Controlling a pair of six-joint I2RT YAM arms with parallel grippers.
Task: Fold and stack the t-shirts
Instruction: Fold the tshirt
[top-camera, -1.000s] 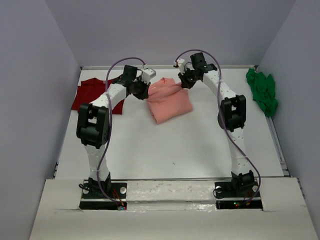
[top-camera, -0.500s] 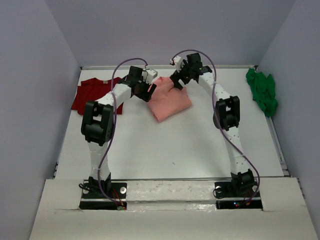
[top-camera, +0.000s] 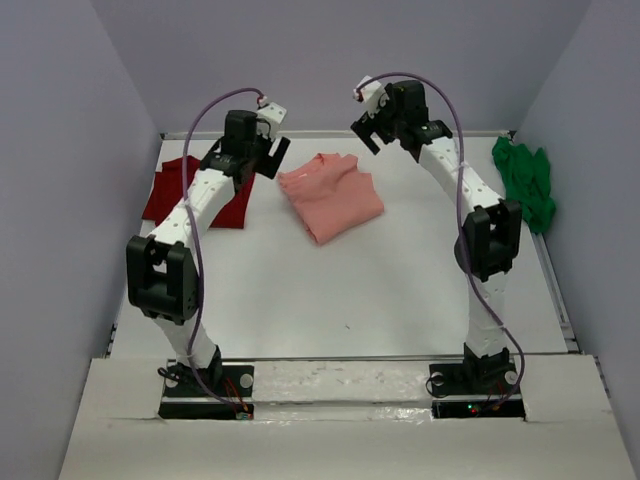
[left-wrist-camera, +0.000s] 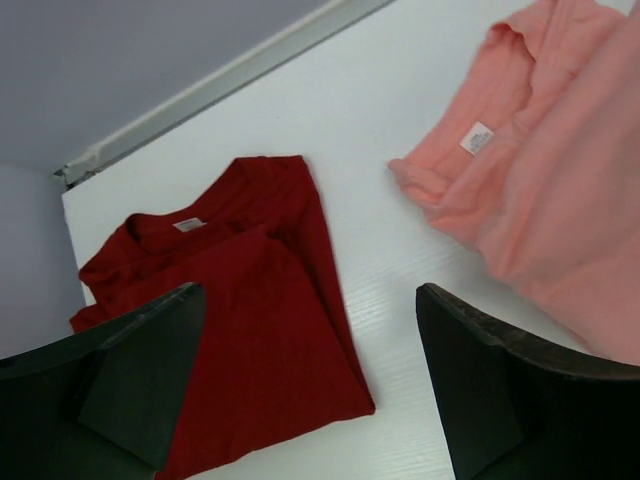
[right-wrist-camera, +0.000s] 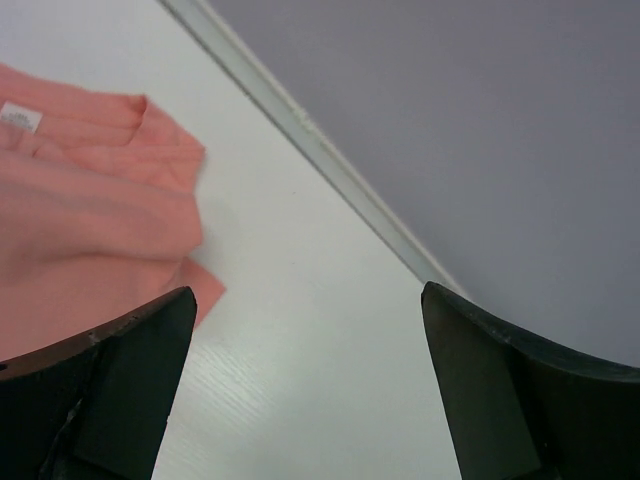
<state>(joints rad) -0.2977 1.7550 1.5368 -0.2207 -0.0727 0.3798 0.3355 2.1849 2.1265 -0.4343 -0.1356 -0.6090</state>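
Observation:
The salmon-pink t-shirt (top-camera: 330, 196) lies folded at the back middle of the table, free of both grippers; its neck label shows in the left wrist view (left-wrist-camera: 540, 190), and one corner appears in the right wrist view (right-wrist-camera: 90, 210). A dark red t-shirt (top-camera: 168, 188) lies folded flat at back left, partly behind my left arm (left-wrist-camera: 230, 340). The bright green t-shirt (top-camera: 527, 180) sits crumpled at the right edge. My left gripper (top-camera: 268, 152) (left-wrist-camera: 308, 300) hangs open above the gap between the red and pink shirts. My right gripper (top-camera: 368, 124) (right-wrist-camera: 305, 295) is open, raised over bare table right of the pink shirt.
The table's back rail (right-wrist-camera: 330, 165) and grey back wall run close behind both grippers. Grey side walls stand to the left and right. The white tabletop (top-camera: 340, 290) stretches from the shirts to the arm bases.
Both grippers were shut on the pink shirt's far edge; they opened, let it go and rose. The left arm swung left, the right drew up and back. The shirt settled flat.

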